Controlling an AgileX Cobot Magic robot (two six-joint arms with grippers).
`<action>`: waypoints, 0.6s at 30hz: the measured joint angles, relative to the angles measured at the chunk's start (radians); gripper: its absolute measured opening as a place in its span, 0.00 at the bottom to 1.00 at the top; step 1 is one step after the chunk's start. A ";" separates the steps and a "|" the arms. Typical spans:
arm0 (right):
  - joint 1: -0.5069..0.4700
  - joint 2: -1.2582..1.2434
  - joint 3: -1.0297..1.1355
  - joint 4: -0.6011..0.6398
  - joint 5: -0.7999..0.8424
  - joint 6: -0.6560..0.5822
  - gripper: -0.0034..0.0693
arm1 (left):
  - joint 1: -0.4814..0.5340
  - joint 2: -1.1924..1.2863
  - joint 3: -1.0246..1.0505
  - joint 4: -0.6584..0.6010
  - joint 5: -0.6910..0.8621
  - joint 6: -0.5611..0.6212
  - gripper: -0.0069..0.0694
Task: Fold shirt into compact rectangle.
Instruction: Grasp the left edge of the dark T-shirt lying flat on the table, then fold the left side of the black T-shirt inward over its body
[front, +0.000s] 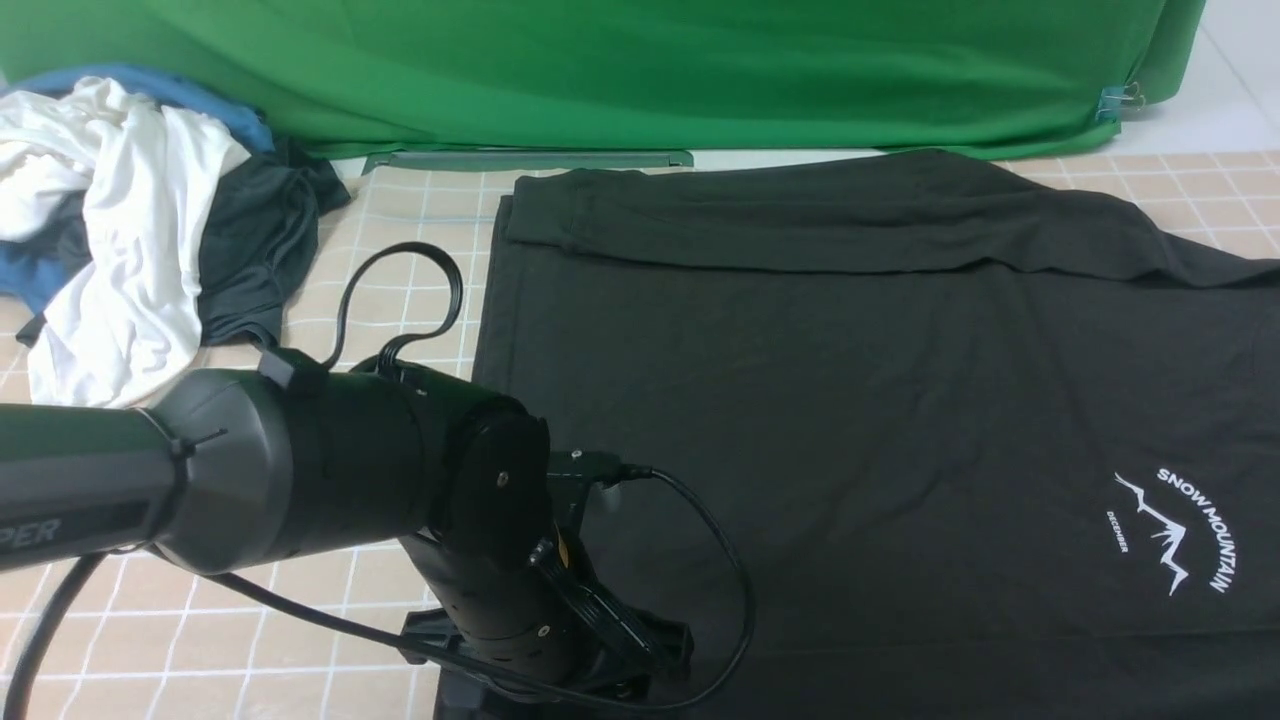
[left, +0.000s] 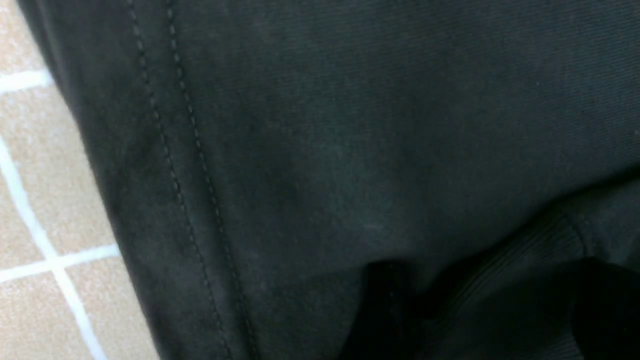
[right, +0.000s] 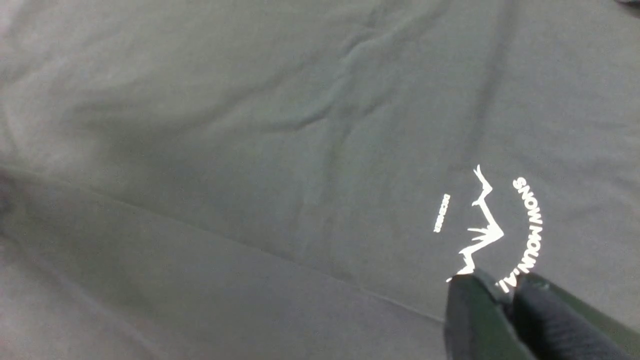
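The left pincer hangs low over the stitched left hem of the large black knit T-shirt, near the bench's front edge. Its blurred dark fingers stand well apart, with loose cloth between them. The right pincer is all but closed, a mere slit, above the white "SNOW MOUNTAIN" print, gripping nothing. The shirt lies flat across the middle and right of the beige, white-gridded bench. A crumpled white garment and a dark grey garment are heaped at the far left corner. A green backdrop cloth hangs behind the far edge.
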 joint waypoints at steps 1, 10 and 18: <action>0.000 0.000 0.000 0.000 0.000 0.000 0.24 | 0.000 0.000 0.000 -0.002 -0.001 0.000 0.67; 0.000 0.000 0.000 0.000 -0.006 0.000 0.27 | 0.000 0.004 0.000 -0.004 -0.002 0.046 0.26; 0.000 0.000 0.000 0.000 -0.006 0.000 0.29 | 0.000 -0.021 0.000 -0.003 0.020 0.046 0.13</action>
